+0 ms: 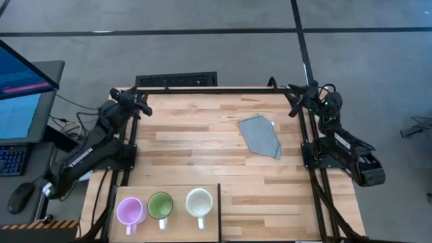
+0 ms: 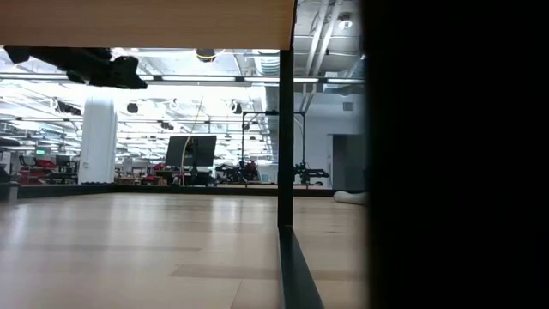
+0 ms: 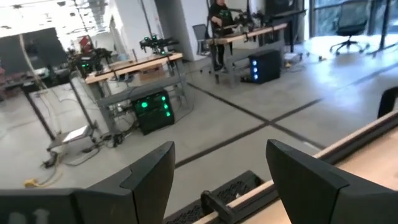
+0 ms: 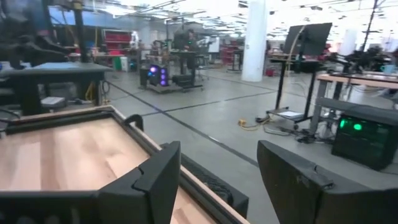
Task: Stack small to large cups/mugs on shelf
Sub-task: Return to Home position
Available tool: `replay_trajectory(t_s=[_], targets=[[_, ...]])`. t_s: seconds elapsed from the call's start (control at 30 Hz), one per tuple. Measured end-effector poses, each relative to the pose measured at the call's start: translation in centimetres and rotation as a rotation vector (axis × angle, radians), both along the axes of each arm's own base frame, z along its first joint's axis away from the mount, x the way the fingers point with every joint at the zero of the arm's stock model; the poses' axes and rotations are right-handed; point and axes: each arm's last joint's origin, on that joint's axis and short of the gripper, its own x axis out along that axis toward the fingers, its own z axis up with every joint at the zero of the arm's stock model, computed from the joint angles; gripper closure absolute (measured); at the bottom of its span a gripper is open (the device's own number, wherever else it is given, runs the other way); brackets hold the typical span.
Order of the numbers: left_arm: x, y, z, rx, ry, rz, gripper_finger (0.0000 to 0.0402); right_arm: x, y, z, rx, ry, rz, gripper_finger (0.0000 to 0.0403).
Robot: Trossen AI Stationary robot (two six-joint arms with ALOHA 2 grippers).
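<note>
Your left gripper (image 3: 219,155) and right gripper (image 4: 219,152) sit spread and empty at the far corners, well apart from the purple mug (image 1: 129,210), green mug (image 1: 160,205) and white mug (image 1: 199,202) lined up on the shelf (image 1: 172,190), so only a table jolt could topple them.

A grey concrete floor (image 1: 202,47) crossed by dark seams surrounds the counter (image 1: 202,128). Off the counter's left edge sit a lit monitor (image 1: 20,88), a keyboard (image 1: 12,160) and a mouse (image 1: 20,196). A black grille (image 1: 177,79) lies just past its far edge. The hall beyond is bright, with ceiling strip lights (image 2: 214,79), a white column (image 2: 97,142) and wood-topped workbenches (image 3: 134,64). A computer case (image 3: 152,111) glows green, and a person (image 3: 219,22) stands at a distant bench.
</note>
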Motion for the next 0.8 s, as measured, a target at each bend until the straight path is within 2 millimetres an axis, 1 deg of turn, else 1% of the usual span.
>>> replay_trajectory(t_s=[0.1,0.2,0.33,0.47,0.57,0.73,0.8], targets=[[-0.4,0.3,0.2,0.007,-0.025,-0.042,0.0157,-0.2,0.0,0.0,0.006,-0.006,0.017,0.0168],[-0.7,0.5,0.1,-0.009,-0.052,-0.069,0.0157,-0.2,0.1,0.5,0.036,-0.067,0.024,0.0168],[-0.7,0.2,-0.1,-0.04,-0.059,-0.144,0.0157,-0.2,0.3,0.8,0.071,-0.113,0.031,0.0168],[-0.9,-0.9,0.0,-0.038,-0.068,-0.19,0.0157,-0.1,1.0,0.7,0.078,-0.137,0.033,0.0168],[-1.5,-2.0,0.0,-0.02,-0.075,-0.177,0.0157,0.1,2.0,0.1,0.063,-0.147,0.017,0.0168],[-2.6,-4.0,0.2,0.049,-0.123,-0.183,0.0157,0.2,3.1,-0.3,0.075,-0.135,-0.024,0.0168],[-2.5,-4.1,0.4,0.067,-0.134,-0.191,0.0157,0.3,3.5,-0.5,0.094,-0.119,-0.049,0.0168]])
